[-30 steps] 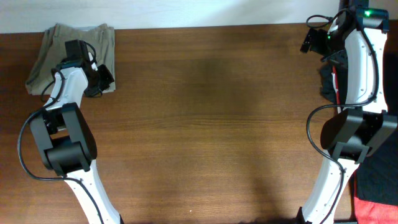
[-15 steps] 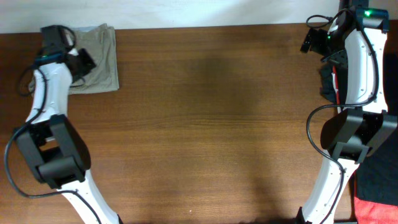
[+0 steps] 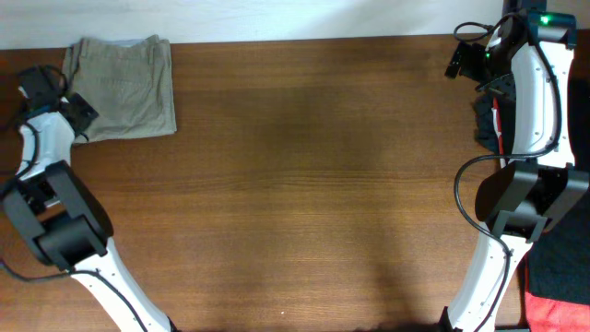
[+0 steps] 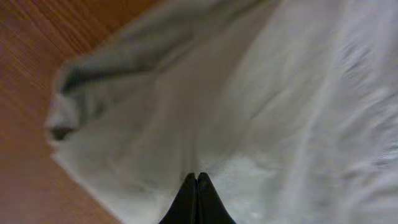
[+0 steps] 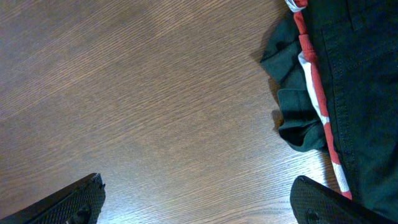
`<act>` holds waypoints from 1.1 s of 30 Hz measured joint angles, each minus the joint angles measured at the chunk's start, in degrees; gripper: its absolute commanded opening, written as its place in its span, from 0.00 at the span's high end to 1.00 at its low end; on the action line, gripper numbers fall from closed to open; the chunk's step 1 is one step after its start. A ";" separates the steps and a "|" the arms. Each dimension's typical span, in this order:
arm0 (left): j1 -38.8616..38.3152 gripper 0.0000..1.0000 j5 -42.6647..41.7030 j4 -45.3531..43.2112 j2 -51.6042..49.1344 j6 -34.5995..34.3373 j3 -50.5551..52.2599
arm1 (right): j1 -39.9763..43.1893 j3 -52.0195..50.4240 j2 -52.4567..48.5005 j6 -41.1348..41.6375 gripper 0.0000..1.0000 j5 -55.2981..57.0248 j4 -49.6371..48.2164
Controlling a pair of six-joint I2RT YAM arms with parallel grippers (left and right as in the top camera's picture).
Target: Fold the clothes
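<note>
The khaki shorts (image 3: 124, 88) lie folded in a flat rectangle at the table's far left corner. In the left wrist view they fill the picture as pale, blurred cloth (image 4: 280, 106) with a rumpled corner at the left. My left gripper (image 3: 79, 112) is at the shorts' left edge; its fingers (image 4: 196, 178) are shut tip to tip just over the cloth, with nothing visibly between them. My right gripper (image 3: 458, 63) hovers at the far right, open wide and empty (image 5: 199, 205) above bare wood.
A dark garment with a red-and-white stripe (image 5: 348, 74) lies at the table's right edge (image 3: 486, 120), beside the right arm. A red cloth (image 3: 558, 314) and another dark cloth (image 3: 553, 267) lie at the lower right. The wooden table (image 3: 304, 184) spans the middle.
My left arm has swung left, from over the shorts to their left edge, and most of the folded rectangle is uncovered. The right arm has not moved.
</note>
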State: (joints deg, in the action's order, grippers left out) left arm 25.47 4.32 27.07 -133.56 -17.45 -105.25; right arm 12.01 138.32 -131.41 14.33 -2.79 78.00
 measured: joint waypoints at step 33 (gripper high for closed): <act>0.31 0.72 1.51 -13.22 -7.15 1.81 -0.94 | 0.00 0.00 0.00 0.00 0.01 0.00 -0.02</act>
State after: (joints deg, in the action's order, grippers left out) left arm 25.78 5.82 13.85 -140.70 -15.64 -106.19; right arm 12.01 138.32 -131.41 14.33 -2.79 77.97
